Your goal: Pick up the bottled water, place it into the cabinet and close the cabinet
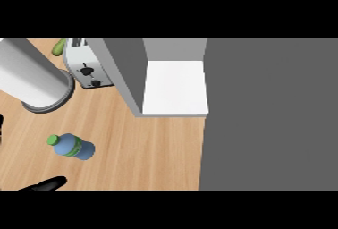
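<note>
You see the blue plastic water bottle (73, 146), green-capped, standing on the wood-grain counter (145, 152) lower left; white-shelved cabinet (175, 87) open above. Left hand (48, 184) at bottom edge: finger state unclear.

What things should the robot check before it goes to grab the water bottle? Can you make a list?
1. Bottle in view: ok. The bottled water stands on the wooden counter, green cap showing.
2. Nothing touching the bottle: ok. Bare counter shows all around it.
3. Cabinet open: ok. The cabinet shows its white shelf, and the door is swung out.
4. Shelf has room: ok. Nothing shows on the white shelf.
5. Left hand ready: cannot tell. Only a dark bit of the left hand shows at the lower edge, below the bottle.
6. Right hand ready: cannot tell. It is not in the picture.
</note>
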Robot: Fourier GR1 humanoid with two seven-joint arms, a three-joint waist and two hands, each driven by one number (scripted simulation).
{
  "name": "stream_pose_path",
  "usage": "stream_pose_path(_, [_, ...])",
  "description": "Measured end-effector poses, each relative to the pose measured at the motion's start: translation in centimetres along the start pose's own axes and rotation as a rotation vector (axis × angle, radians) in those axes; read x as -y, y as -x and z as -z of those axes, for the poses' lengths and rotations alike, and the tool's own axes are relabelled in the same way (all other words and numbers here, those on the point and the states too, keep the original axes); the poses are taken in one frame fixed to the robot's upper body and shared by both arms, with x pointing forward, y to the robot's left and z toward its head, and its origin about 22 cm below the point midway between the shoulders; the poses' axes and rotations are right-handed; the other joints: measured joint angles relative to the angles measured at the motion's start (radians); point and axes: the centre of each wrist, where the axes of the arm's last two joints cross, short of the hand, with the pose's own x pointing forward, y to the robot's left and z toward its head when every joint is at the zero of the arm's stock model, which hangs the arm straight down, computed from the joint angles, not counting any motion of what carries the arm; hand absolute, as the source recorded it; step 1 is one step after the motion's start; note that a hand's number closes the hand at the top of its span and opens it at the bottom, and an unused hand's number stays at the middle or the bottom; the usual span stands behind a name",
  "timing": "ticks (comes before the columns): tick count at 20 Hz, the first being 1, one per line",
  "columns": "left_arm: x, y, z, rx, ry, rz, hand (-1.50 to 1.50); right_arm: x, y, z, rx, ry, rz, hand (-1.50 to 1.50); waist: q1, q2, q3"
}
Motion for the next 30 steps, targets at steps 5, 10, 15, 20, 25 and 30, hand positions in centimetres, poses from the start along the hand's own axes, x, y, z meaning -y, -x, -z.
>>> stream_pose_path(5, [0.6, -0.6, -2.2, -0.039, -0.038, 0.013, -1.50, 0.1, -0.4, -1.9, -0.027, -0.010, 0.001, -1.50, -0.001, 0.000, 0.000])
stream_pose_path(10, [0.8, -0.7, -2.9, -0.066, -0.059, 0.037, -1.50, 0.0, -0.7, -2.8, -0.056, -0.011, -0.006, -1.50, -0.002, 0.001, 0.000])
stream_pose_path(15, [1.2, 1.2, -2.8, -0.081, -0.100, 0.058, -1.50, -0.4, -0.7, -3.7, -0.069, -0.012, 0.004, -1.50, -0.005, 0.001, -0.001])
stream_pose_path(20, [0.4, 3.4, -3.2, -0.099, -0.152, 0.080, -1.50, -0.7, -0.4, -5.3, -0.070, -0.007, 0.010, -1.50, -0.007, 0.000, -0.001])
stream_pose_path(25, [-1.3, 6.7, -3.3, -0.125, -0.189, 0.110, -1.50, -0.7, -0.5, -6.2, -0.078, -0.002, 0.003, -1.50, -0.009, -0.001, -0.001])
stream_pose_path(30, [-2.6, 10.5, -2.5, -0.163, -0.197, 0.104, -1.50, -0.5, -0.4, -7.0, -0.072, -0.010, -0.013, -1.50, -0.012, 0.000, -0.002])
